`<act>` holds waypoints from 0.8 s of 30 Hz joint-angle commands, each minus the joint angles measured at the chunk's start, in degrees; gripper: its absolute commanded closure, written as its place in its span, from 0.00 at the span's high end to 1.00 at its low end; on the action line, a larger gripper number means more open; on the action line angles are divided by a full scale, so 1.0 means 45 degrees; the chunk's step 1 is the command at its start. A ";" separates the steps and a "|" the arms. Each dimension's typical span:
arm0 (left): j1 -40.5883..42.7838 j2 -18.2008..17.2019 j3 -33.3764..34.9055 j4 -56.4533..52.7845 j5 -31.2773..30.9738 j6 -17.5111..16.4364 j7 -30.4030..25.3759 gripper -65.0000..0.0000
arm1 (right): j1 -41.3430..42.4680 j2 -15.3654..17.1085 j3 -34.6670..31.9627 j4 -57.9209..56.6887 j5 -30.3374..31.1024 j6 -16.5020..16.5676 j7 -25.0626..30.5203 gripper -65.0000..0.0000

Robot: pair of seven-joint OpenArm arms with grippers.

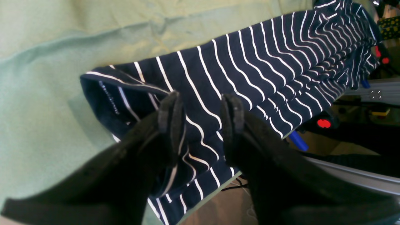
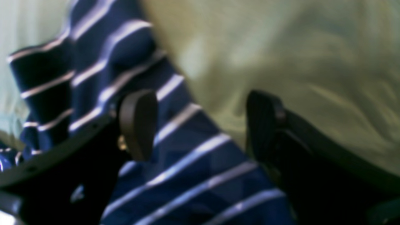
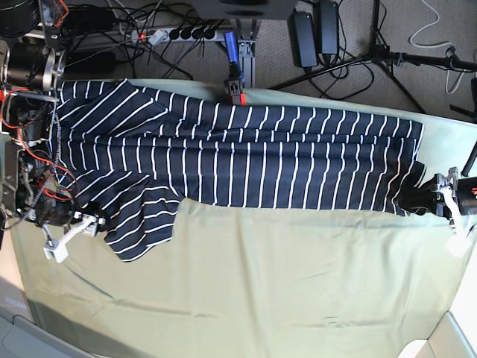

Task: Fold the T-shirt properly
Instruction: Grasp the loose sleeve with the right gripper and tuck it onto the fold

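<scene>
The T-shirt point(image 3: 246, 160) lies stretched lengthwise across the far half of the pale green cloth point(image 3: 246, 283), its hem end toward the right of the base view and its sleeves toward the left. One sleeve point(image 3: 141, 227) hangs forward onto the bare cloth at lower left; the other spreads toward the far left corner. The left gripper point(image 1: 201, 118) sits at the hem end, its two black fingers point(image 1: 170, 115) set partly apart with nothing gathered between them; the jaws hover above the T-shirt at that corner, and the cloth edge there is lifted off the surface. The right gripper point(image 2: 201, 125) stands at the sleeve end, jaws spread wide and released; striped fabric passes beneath and between the pads point(image 2: 139, 123), but neither pad presses it, and the view is blurred. A blue and red clamp point(image 3: 234, 74) stands at the far table edge, touching the shirt's upper border. Cables and a power strip point(image 3: 179, 33) lie on the floor beyond.
</scene>
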 commanded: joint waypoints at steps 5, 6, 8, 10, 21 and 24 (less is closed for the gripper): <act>-0.0267 -0.0345 -0.0121 0.0160 -0.0308 -0.0304 -0.0189 0.37 | 0.0282 -0.0719 -0.0782 0.0180 0.0155 0.0806 -0.0058 0.68; -0.0267 -0.0345 -0.0121 0.0155 -0.0308 -0.0304 -0.0194 0.37 | 0.0282 -0.0874 -0.0806 0.0209 0.0155 0.0806 -0.0068 0.68; -0.0272 -0.0345 -0.0121 0.0160 -0.0308 -0.0304 -0.0194 0.37 | 0.0282 -0.1127 -0.0801 0.0350 0.0160 0.0806 -0.0160 0.68; -0.0267 -0.0345 -0.0121 0.0155 -0.0308 -0.0304 -0.0194 0.37 | 0.0277 -0.1292 -0.0801 0.0631 0.0155 0.0806 -0.0277 0.68; -0.0267 -0.0345 -0.0121 0.0155 -0.0257 -0.0304 -0.0369 0.37 | 0.0267 -0.1360 -0.0806 0.2521 0.0311 0.0806 -0.1205 0.68; -0.0267 -0.0345 -0.0121 0.0155 -0.0253 -0.0304 -0.0384 0.37 | 0.0277 -0.1355 -0.0806 0.2521 0.0515 0.0806 -0.1200 0.68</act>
